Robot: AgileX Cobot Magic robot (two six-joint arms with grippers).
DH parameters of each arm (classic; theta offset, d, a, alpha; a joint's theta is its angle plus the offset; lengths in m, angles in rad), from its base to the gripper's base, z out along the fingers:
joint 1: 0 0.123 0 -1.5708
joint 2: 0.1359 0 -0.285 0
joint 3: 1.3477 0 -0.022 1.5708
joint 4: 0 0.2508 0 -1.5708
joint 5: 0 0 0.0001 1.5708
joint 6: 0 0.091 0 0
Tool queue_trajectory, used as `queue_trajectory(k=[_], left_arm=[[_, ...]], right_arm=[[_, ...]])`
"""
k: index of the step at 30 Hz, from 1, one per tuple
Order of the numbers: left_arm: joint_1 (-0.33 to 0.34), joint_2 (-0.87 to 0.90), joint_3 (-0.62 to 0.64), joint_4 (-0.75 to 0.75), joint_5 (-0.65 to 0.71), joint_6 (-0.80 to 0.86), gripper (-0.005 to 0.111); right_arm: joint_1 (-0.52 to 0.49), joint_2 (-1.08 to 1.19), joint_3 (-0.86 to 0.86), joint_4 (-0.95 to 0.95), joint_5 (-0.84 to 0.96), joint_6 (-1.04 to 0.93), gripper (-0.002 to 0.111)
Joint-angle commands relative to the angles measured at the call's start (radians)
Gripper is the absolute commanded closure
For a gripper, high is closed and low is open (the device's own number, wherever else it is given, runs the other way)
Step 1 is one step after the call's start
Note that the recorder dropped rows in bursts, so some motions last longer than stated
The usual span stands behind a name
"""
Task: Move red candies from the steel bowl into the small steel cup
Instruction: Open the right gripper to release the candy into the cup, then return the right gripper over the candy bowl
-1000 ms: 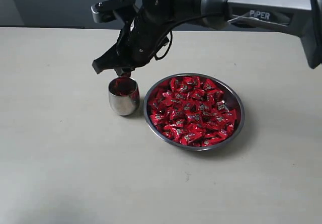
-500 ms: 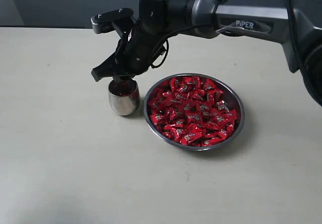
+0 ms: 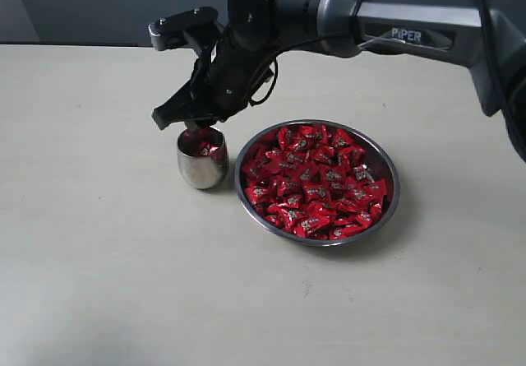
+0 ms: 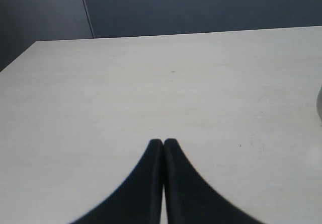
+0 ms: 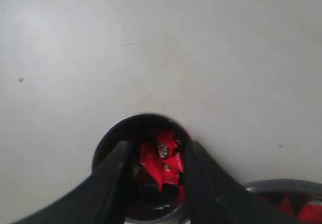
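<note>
The steel bowl (image 3: 393,187) holds a heap of red candies (image 3: 316,181) at mid-table. Left of it, almost touching, stands the small steel cup (image 3: 202,167) with red candies (image 3: 203,147) inside. My right gripper (image 3: 197,125) hangs just above the cup's mouth. In the right wrist view its jaws stand apart over the cup (image 5: 146,117), and the candies (image 5: 162,162) lie in the cup between and below them. That gripper (image 5: 158,146) is open and holds nothing. My left gripper (image 4: 163,142) is shut over bare table, away from both vessels.
The pale tabletop (image 3: 107,267) runs wide around the cup and bowl. A dark wall (image 3: 74,4) stands behind the table's far edge. The right arm (image 3: 411,20) reaches in from the upper right, above the bowl's far side.
The right gripper's jaws have opened over the cup, and the candy that hung between them now lies in the cup. The gripper has come down slightly.
</note>
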Motion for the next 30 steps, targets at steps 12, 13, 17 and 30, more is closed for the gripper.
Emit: queue_trajectory(k=[12, 13, 17, 30], left_arm=[[-0.007, -0.005, 0.005, 0.002, -0.008, -0.001, 0.106], [-0.007, -0.005, 0.005, 0.002, -0.008, -0.001, 0.106], [-0.007, -0.005, 0.005, 0.002, -0.008, -0.001, 0.106], [-0.007, -0.005, 0.005, 0.002, -0.008, -0.001, 0.106]], right_arm=[[-0.163, -0.338, 0.505, 0.01, -0.325, 0.051, 0.074], [-0.167, -0.365, 0.552, 0.012, -0.344, 0.051, 0.074], [-0.193, -0.423, 0.672, 0.014, -0.362, 0.053, 0.074], [-0.202, -0.425, 0.745, 0.005, -0.277, 0.074, 0.074]])
